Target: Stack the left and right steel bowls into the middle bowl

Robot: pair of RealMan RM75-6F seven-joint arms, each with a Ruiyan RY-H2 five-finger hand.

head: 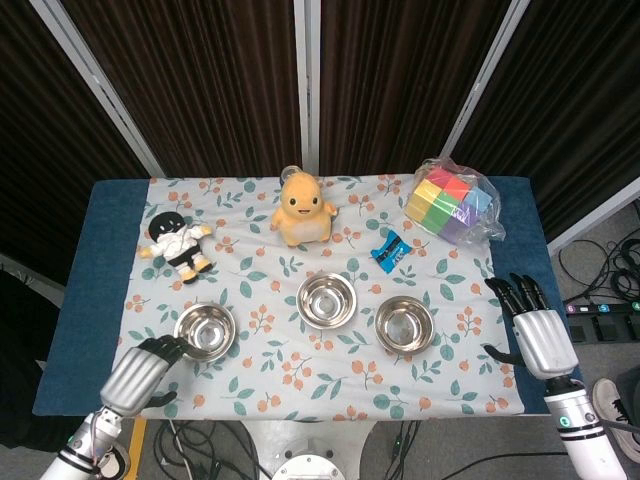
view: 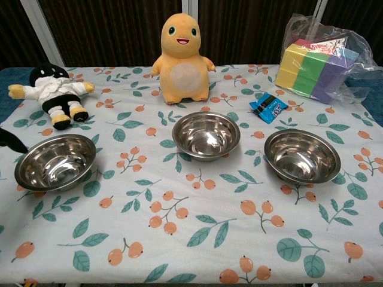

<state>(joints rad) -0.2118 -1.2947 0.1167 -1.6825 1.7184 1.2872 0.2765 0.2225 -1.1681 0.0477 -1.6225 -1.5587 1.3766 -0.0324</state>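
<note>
the head view shows both hands; the chest view catches only a dark fingertip of the left hand (head: 135, 377) at its left edge. that hand's fingers (head: 166, 346) are spread and grasp nothing, their tips just beside the left bowl's (head: 204, 331) near rim; whether they touch it cannot be told. the right hand (head: 533, 327) is released, fingers apart, well right of the right bowl (head: 404, 325). the middle bowl (head: 327, 299) sits between them. the surface (head: 110, 215) wears a floral cloth (head: 330, 380); dark curtains (head: 200, 80) hang behind.
</note>
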